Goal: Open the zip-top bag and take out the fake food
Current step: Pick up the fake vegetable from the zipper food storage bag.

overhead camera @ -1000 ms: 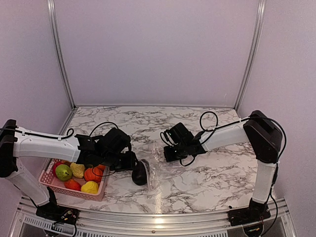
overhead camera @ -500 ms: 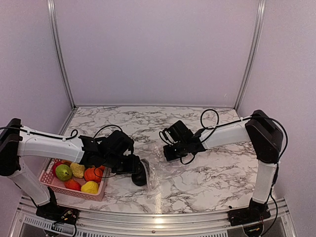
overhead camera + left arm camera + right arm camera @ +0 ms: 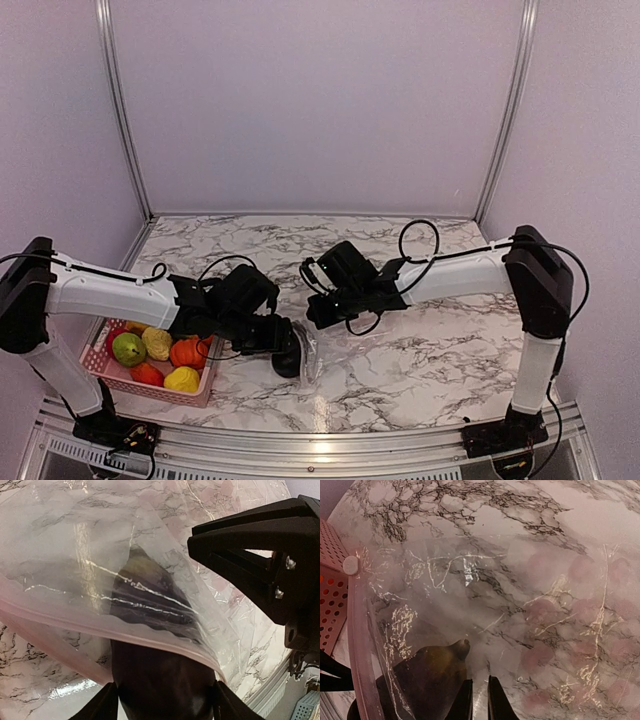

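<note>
The clear zip-top bag [image 3: 312, 345] lies crumpled between my two grippers, its pink zip strip [image 3: 75, 625] open. A dark purple eggplant [image 3: 287, 355] sits in the bag's mouth, half inside the bag [image 3: 100, 545]. My left gripper [image 3: 162, 707] is open, its fingers standing close on either side of the eggplant [image 3: 160, 680]. My right gripper [image 3: 480, 700] is shut and empty above the bag's film [image 3: 445, 580], just past the eggplant's stem end [image 3: 425, 680]. From above, the right gripper [image 3: 318, 312] hovers over the bag. The rest of the fake food [image 3: 187, 352] fills the basket.
The pink mesh basket [image 3: 100, 365] stands at the near left beside the left arm, holding a green pear [image 3: 128, 348], a yellow lemon [image 3: 182, 379] and red pieces. Its corner [image 3: 330, 580] shows in the right wrist view. Walls close in the marble table.
My right gripper has moved to the left, toward the left gripper. My left gripper's jaws have widened around the eggplant, which has hardly moved.
</note>
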You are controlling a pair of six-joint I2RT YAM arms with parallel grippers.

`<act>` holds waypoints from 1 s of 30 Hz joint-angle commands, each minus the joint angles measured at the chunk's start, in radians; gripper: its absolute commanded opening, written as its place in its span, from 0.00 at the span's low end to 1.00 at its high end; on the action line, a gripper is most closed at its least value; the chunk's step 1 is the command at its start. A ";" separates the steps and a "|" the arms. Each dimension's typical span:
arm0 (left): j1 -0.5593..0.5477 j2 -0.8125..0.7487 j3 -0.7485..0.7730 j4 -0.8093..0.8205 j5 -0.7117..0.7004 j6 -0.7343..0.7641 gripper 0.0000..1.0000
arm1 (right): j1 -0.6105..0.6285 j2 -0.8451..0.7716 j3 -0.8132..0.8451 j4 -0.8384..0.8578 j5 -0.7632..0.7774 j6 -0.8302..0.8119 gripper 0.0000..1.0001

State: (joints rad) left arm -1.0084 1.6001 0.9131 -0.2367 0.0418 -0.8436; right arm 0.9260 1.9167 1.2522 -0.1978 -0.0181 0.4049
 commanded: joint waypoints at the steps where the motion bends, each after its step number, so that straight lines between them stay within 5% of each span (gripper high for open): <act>1: -0.006 0.049 0.004 -0.065 0.008 0.021 0.67 | 0.008 0.037 0.022 -0.001 -0.031 0.012 0.11; 13: -0.006 0.120 0.031 -0.069 0.009 0.032 0.73 | -0.026 0.070 -0.034 0.055 -0.054 0.045 0.10; 25: -0.006 0.093 0.046 -0.111 -0.005 0.047 0.46 | -0.081 0.099 -0.070 0.096 -0.063 0.046 0.10; 30: -0.006 0.056 0.071 -0.176 -0.025 0.058 0.44 | -0.091 0.104 -0.078 0.105 -0.063 0.046 0.10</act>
State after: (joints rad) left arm -1.0100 1.6722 0.9718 -0.2531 0.0532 -0.8150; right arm 0.8463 1.9957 1.1866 -0.1047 -0.0799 0.4427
